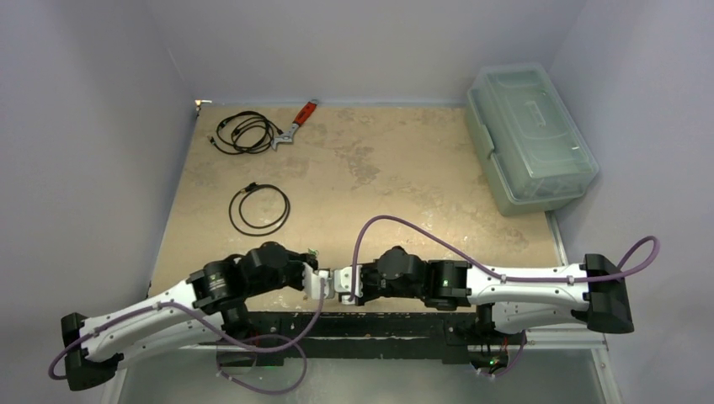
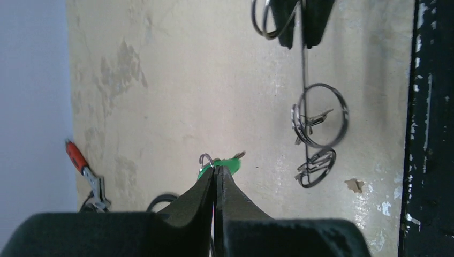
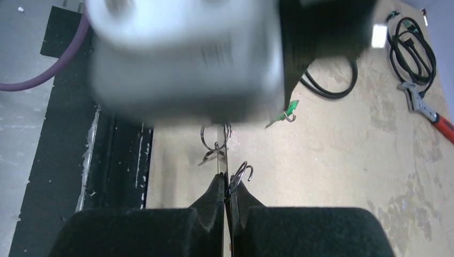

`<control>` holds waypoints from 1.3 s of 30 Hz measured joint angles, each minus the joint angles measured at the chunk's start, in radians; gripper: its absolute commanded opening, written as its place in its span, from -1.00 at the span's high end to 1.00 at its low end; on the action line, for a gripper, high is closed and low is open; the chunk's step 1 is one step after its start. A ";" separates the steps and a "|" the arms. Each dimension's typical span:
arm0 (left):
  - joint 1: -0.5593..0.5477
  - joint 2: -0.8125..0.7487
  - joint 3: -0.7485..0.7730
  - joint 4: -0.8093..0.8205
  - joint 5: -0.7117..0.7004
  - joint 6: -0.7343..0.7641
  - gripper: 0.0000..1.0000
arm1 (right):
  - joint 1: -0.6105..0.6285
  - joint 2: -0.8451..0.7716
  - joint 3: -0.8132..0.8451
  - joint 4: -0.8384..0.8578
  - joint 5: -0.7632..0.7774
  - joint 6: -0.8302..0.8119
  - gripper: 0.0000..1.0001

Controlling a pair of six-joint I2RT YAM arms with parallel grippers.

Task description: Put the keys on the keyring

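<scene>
The left gripper (image 2: 216, 174) is clamped tight on the green key (image 2: 227, 163), which lies crosswise at its tips. The right gripper (image 3: 226, 181) pinches the keyring (image 2: 304, 64) edge-on, lengthwise along its fingers, above the table (image 1: 379, 168) near its front edge.

1. Red-handled wrench (image 1: 296, 124): upper centre of the top view, lying diagonally, jaw end just beside item 2.
2. Tangled black cable (image 1: 244, 132): upper left.
3. Second black cable (image 1: 260, 209): single neat coil, below item 2, apart from it.
4. Clear lidded plastic box (image 1: 529, 139): upper right.
5. Table (image 1: 379, 168): tan, mottled surface.
</scene>
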 measured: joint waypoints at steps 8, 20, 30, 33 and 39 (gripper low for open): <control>-0.002 0.230 0.000 0.122 -0.127 -0.060 -0.56 | -0.001 -0.012 -0.047 0.041 0.034 0.066 1.00; -0.003 0.076 0.084 0.151 -0.158 -0.117 -0.88 | 0.005 -0.095 -0.097 0.094 0.029 0.095 1.00; -0.004 -0.109 0.196 0.040 0.238 -0.052 -0.48 | 0.005 -0.089 -0.097 0.103 -0.001 0.067 1.00; -0.004 -0.084 0.196 0.013 0.315 -0.043 -0.30 | 0.006 -0.088 -0.095 0.101 -0.009 0.058 1.00; -0.004 0.016 0.196 0.015 0.412 -0.028 -0.05 | 0.011 -0.087 -0.074 0.097 -0.024 0.044 1.00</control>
